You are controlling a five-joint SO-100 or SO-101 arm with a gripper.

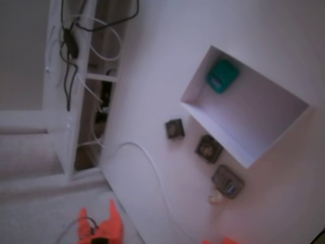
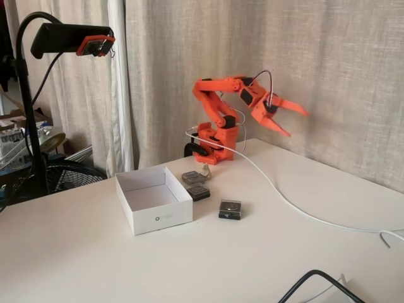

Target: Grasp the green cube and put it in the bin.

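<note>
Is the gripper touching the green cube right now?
Apart. A fixed view shows the gripper open in the air, away from the bin; the other shows the green cube lying inside it.

Green cube (image 1: 222, 75) lies inside bin (image 1: 213, 124), in a corner.

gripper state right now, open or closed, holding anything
Gripper: open, holding nothing, raised above the table; the green cube lies in the bin.
</note>
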